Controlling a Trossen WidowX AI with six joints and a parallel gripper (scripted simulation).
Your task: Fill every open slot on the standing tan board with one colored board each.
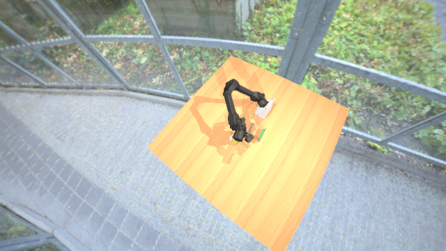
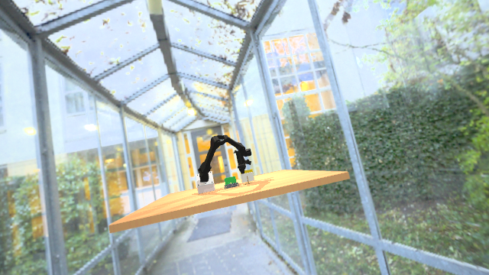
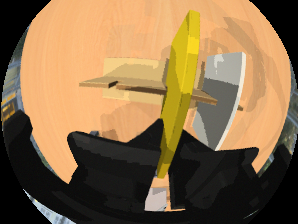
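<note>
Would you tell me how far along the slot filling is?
Partway. A grey-white board already stands crosswise on the tan board. The yellow board is in the jaws, above the tan board; whether it has locked is unclear. The green board is still to be placed.

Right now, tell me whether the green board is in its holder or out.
In: the green board stands upright in the dark holder.
</note>
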